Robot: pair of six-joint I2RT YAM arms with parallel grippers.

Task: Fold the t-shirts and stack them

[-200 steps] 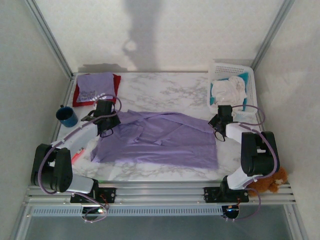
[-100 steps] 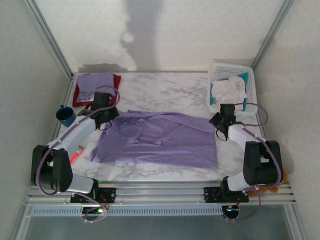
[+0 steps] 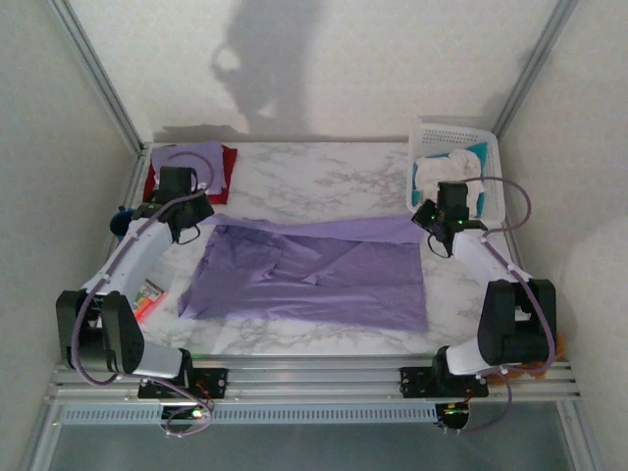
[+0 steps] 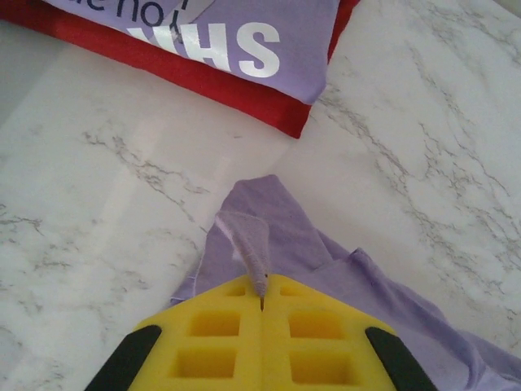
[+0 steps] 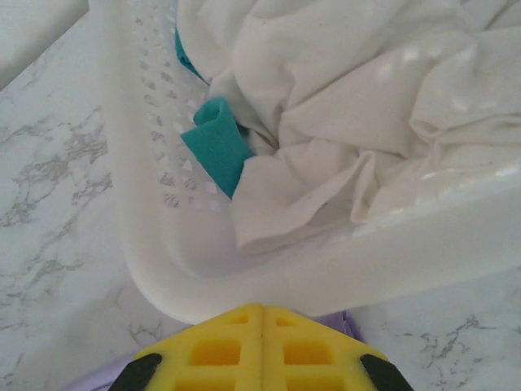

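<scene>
Lavender tee (image 3: 314, 280), far corners clamped in L jaws & R jaws

The left arm (image 3: 137, 257) and right arm (image 3: 488, 261) are showing white tapered shells between bulky black joint housings (image 3: 123, 339). A thin purple cable (image 3: 82, 324) is looping along each arm. The left gripper (image 4: 261, 285) and right gripper (image 5: 262, 309) are showing bright yellow block fingers (image 4: 216, 342) with rectangular recesses, a thin centre seam and black pieces at the outer corners.

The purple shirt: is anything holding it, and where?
The left gripper pinches the purple shirt by its far left corner, the right gripper by its far right corner.
</scene>
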